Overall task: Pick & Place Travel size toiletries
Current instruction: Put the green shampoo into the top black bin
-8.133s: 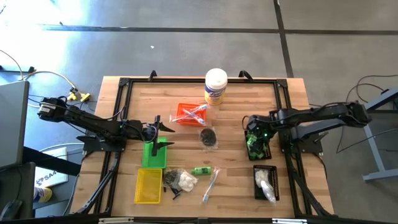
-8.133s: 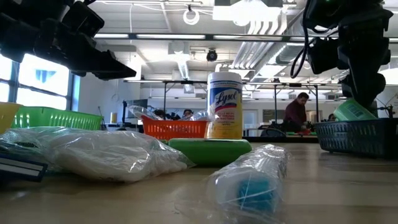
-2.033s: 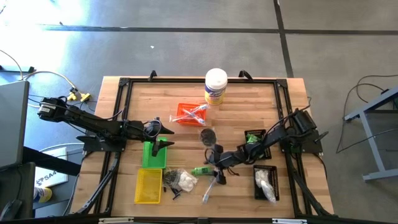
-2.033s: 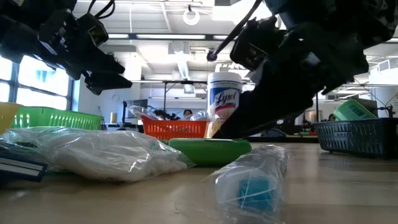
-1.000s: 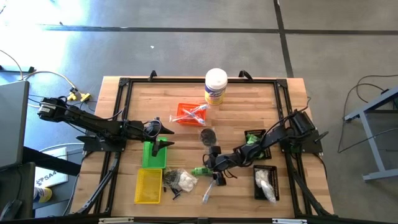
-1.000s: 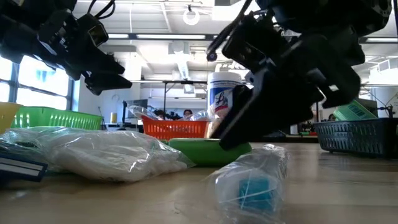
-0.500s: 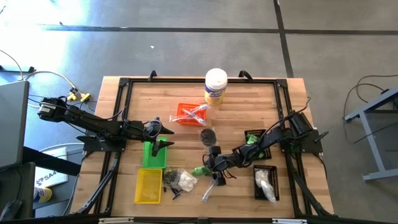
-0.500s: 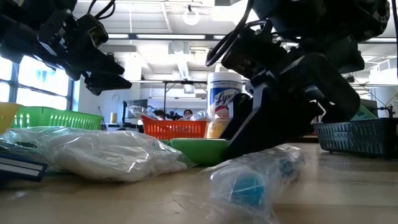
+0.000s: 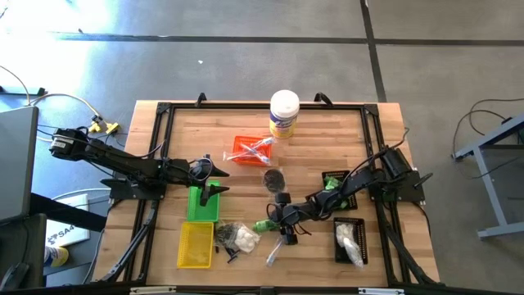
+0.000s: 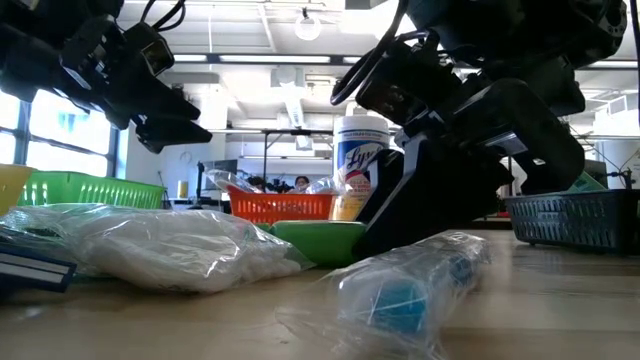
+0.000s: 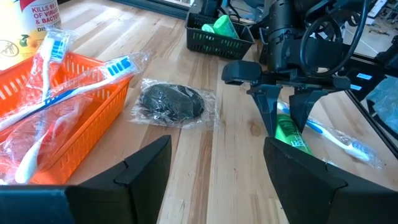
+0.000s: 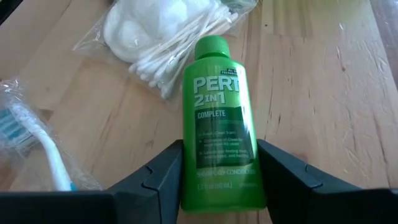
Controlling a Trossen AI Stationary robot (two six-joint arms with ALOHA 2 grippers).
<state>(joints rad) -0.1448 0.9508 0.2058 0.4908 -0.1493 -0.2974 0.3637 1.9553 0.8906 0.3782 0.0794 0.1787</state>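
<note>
Bottle [image 12: 217, 124] flat, cap pointing away from right end effector [image 12: 219, 171].

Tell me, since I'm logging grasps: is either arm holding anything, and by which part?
The right gripper has its fingers on both sides of the green shampoo bottle at its base end, closing; a firm hold cannot be told. The left gripper holds nothing.

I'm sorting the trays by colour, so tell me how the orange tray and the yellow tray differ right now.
The orange tray holds wrapped toothbrushes; the yellow tray looks empty from above. The orange tray sits mid-table just in front of the white canister, while the yellow tray sits at the near left corner, beside the bag of cotton swabs. Both are small rectangular mesh trays on the wooden table.
</note>
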